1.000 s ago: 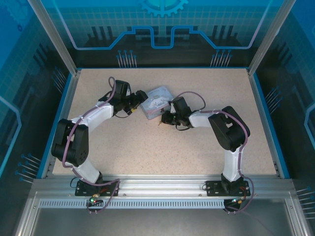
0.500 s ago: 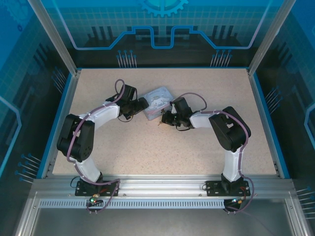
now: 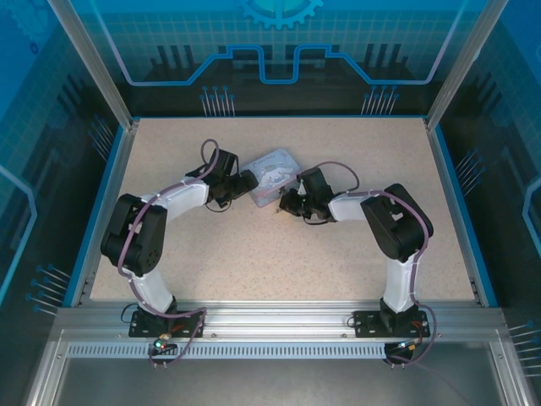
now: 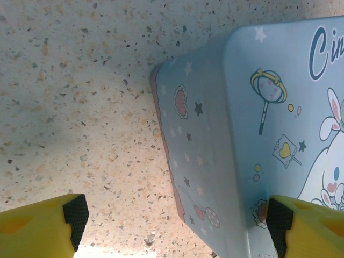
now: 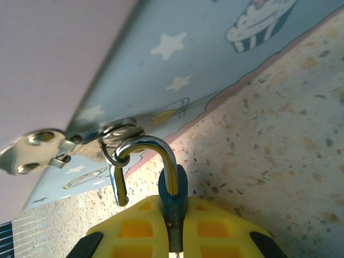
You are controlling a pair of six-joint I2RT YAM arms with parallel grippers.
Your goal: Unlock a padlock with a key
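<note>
At centre left of the top view we see the left gripper [image 3: 243, 183] spread wide, straddling a corner of the tin [image 3: 270, 173]. Just right of it, the right gripper [image 3: 286, 203] clamps the padlock [image 5: 173, 192], which is hooked through the tin's hasp ring [image 5: 121, 133], low centre in the right wrist view.
</note>
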